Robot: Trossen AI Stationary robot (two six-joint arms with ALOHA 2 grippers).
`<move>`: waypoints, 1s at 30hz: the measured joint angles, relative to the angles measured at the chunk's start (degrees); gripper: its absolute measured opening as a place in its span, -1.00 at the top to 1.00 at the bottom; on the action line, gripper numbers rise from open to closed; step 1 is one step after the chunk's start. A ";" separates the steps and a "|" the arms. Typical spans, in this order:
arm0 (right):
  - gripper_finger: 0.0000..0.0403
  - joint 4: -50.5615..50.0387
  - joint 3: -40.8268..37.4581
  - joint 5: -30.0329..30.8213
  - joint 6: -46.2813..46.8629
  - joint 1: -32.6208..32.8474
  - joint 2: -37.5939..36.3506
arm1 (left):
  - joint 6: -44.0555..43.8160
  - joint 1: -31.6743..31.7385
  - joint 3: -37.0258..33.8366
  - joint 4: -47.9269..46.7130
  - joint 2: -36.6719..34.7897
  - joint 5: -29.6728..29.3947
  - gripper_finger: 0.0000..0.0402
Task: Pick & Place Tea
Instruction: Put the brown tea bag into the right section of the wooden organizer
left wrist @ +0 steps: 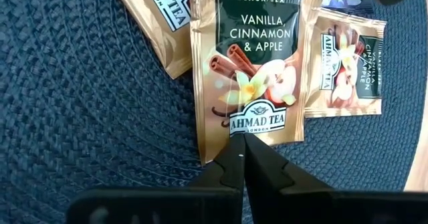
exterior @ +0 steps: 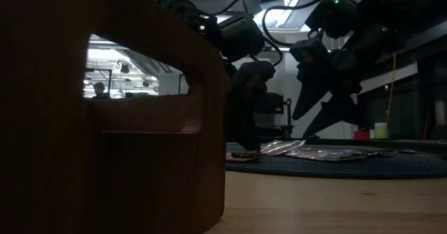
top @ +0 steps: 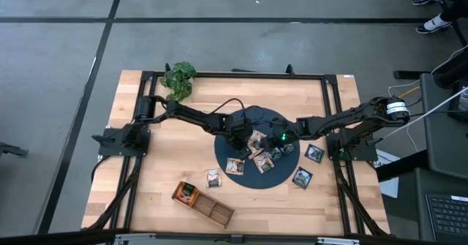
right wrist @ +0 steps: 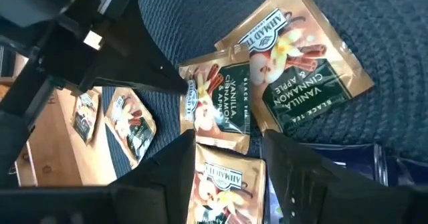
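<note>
While left hand point(left wrist: 242, 138) pinches a sachet point(left wrist: 251, 70) edge | right hand point(right wrist: 227, 144) spread above mat point(top: 241, 168)

even, soft overhead light is falling on the wooden table point(top: 146, 164) in the high view, leaving the arms with only faint shadows and no glare. the low view is sitting dim and backlit: bright ceiling lights in the room are glowing through the handle cutout of the compartment tray point(exterior: 105, 122), which is looming as a dark, blurred silhouette, while both arms are reading as black shapes. in the left wrist view, daylight-like light is giving a soft sheen to a vanilla tea sachet point(left wrist: 251, 70), whose print is staying sharp, while the nearest fingers point(left wrist: 221, 174) are blurring. the right wrist view is showing sachets crisp, with edges slightly bowing.
</note>
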 joint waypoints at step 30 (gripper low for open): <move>0.95 7.96 0.00 -1.08 -1.67 -0.17 6.93 | 0.63 0.13 -0.20 1.14 -0.21 -0.36 0.98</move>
